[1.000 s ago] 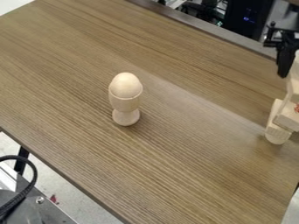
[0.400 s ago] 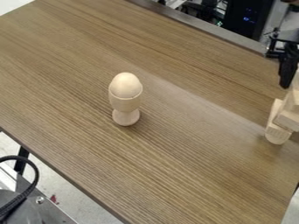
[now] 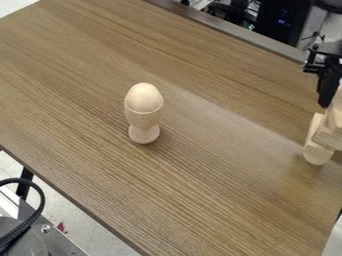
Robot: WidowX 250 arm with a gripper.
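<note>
The hand (image 3: pixel 327 95) hangs beside wooden blocks (image 3: pixel 328 138), already piled at the desk's (image 3: pixel 200 195) right, released or grasping I can't tell; a wooden egg (image 3: pixel 143 96) sits in its egg cup (image 3: pixel 143 120)

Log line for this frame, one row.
gripper: beside wooden blocks, table's right side | egg cup: upright | wooden egg: seated in egg cup

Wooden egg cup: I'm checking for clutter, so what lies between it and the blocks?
Only bare tabletop separates egg cup and blocks in the camera view.
</note>
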